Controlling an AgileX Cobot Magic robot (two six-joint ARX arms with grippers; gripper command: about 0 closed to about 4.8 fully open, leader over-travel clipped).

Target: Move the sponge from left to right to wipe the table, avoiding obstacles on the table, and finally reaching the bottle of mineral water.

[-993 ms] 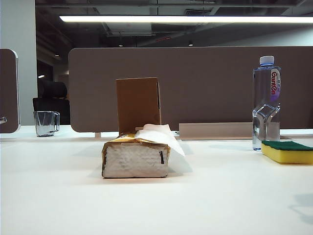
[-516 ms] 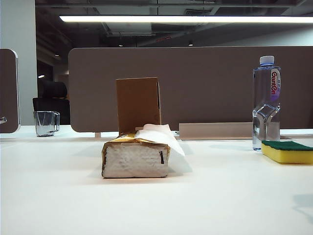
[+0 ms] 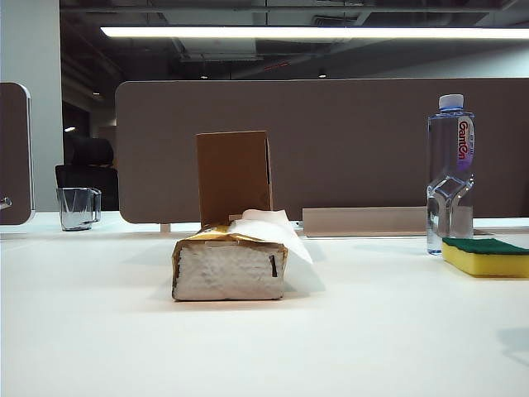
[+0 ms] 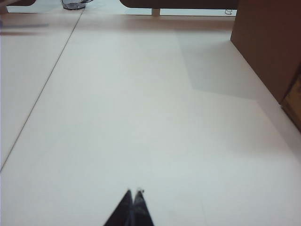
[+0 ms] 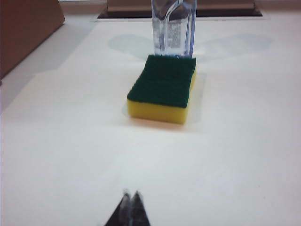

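yellow sponge (image 5: 163,92) green-topped, against clear bottle (image 5: 173,28), left fingers (image 4: 133,200) and right fingers (image 5: 130,199) pressed together

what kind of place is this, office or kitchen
Most likely an open-plan office: a white desk-style table backed by brown divider panels, a dark office chair behind them, and ceiling strip lighting.

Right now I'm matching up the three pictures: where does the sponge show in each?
Exterior view: sponge at the far right edge, beside the bottle.
Left wrist view: not in it.
Right wrist view: sponge centre, just before the bottle.
Shared landmark: the bottle.
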